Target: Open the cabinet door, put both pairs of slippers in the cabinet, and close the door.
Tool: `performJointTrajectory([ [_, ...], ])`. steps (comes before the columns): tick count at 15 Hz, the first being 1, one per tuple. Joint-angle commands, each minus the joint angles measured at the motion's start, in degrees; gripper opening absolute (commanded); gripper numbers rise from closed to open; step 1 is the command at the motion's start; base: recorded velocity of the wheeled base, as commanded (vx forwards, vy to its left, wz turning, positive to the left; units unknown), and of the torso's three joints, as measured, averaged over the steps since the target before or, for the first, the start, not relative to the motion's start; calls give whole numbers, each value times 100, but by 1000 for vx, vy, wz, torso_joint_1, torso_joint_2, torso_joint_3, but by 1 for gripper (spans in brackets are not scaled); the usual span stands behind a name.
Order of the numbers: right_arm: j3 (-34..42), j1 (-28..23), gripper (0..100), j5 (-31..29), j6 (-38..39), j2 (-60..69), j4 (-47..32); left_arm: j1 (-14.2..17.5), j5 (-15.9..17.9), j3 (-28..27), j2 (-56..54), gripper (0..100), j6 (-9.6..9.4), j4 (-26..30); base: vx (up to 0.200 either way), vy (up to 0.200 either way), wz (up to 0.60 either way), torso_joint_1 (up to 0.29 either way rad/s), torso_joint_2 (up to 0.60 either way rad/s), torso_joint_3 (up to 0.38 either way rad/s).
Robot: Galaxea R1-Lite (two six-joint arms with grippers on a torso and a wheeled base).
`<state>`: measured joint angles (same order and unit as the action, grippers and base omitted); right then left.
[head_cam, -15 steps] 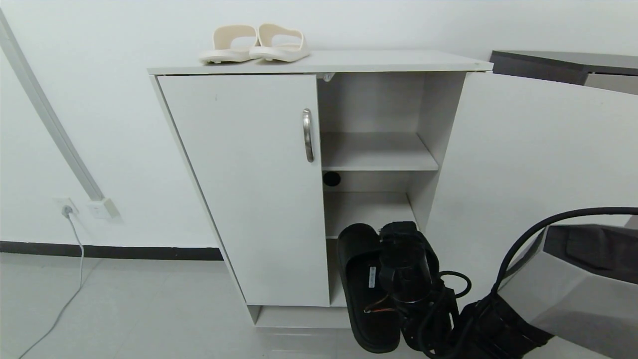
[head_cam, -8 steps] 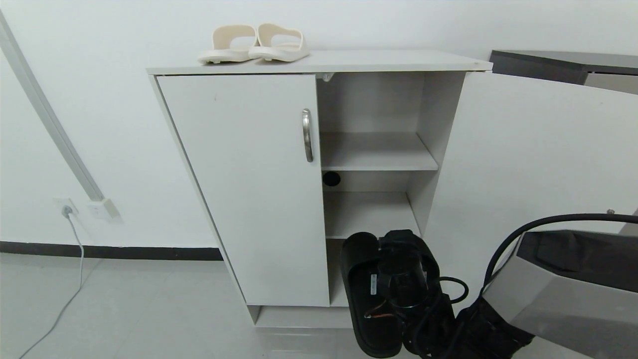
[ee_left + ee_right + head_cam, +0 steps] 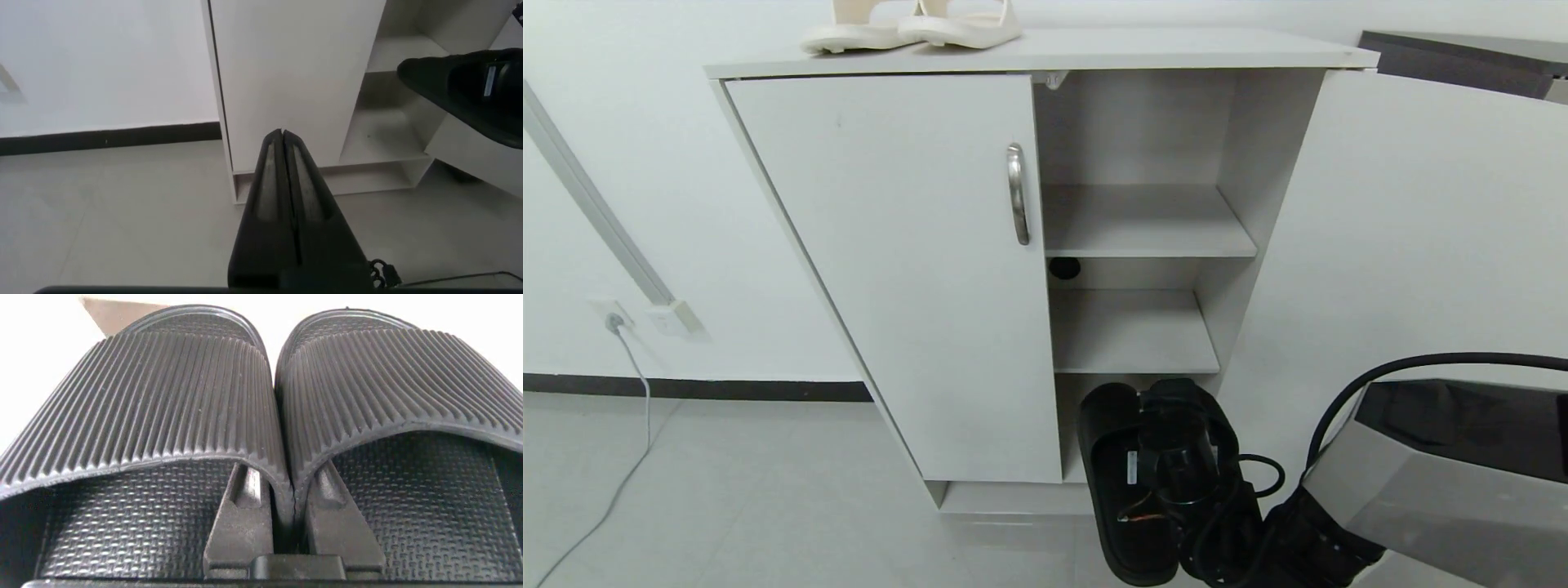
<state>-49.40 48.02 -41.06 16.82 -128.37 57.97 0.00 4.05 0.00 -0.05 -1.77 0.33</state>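
Observation:
My right gripper point(image 3: 1176, 457) is shut on a pair of black slippers point(image 3: 1123, 482), held straps out in front of the cabinet's lowest opening. In the right wrist view the fingers point(image 3: 245, 506) pinch the two inner strap edges of the black slippers point(image 3: 163, 400) together. A beige pair of slippers point(image 3: 915, 28) rests on the cabinet top point(image 3: 1094, 53) at its left. The cabinet's right door point(image 3: 1405, 229) stands open; its left door point(image 3: 890, 261) with a metal handle point(image 3: 1016, 194) is closed. My left gripper point(image 3: 282, 143) is shut and empty, well above the floor before the cabinet's left half.
Inside the cabinet are two bare shelves point(image 3: 1143, 224) and a bottom compartment point(image 3: 384, 147). A wall socket with a cable point(image 3: 613, 322) sits at the left, above grey floor tiles. A dark-topped unit point(image 3: 1462, 49) stands behind the open door.
The head camera has come closer and lower, so the cabinet looks larger and higher in the picture. The right gripper with the black slippers has dropped slightly towards the lowest compartment.

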Motion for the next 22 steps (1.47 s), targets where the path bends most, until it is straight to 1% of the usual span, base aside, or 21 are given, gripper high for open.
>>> performJointTrajectory([
  [1, -123, 6, 0, 10, -4, -127, -5, 0, 0, 0, 14, 0, 1, 2, 0, 0, 0, 2, 12, -188],
  [6, -325, -38, 0, -51, -48, -268, 31, 0, 0, 0, 5, 0, 1, 2, 0, 0, 0, 3, 4, -203],
  [7, -228, -38, 0, -148, -346, -241, 426, 0, 0, 0, 5, 0, 1, 2, 0, 0, 0, 2, 2, -203],
  [9, 9, -117, 0, -236, -1085, -567, 1815, 0, 0, 0, 14, 0, 1, 2, 0, 0, 0, 9, 4, -62],
  [10, 9, -170, 0, -227, -1392, -822, 2509, 0, 0, 0, 5, 0, 1, 2, 0, 0, 0, 0, 0, 0],
  [11, -9, -232, 0, -227, -1568, -962, 2711, 0, 0, 0, 5, 0, 10, 2, 0, 0, 0, 0, 0, 0],
  [20, -26, -240, 0, -227, -1568, -593, 2702, 0, 0, 0, 5, 0, 10, 2, 0, 0, 0, 0, 0, 0],
  [22, -26, -232, 0, -227, -1568, -558, 2685, 0, 0, 0, 14, 0, 10, 2, 200, 200, 0, 2, 5, -2],
])
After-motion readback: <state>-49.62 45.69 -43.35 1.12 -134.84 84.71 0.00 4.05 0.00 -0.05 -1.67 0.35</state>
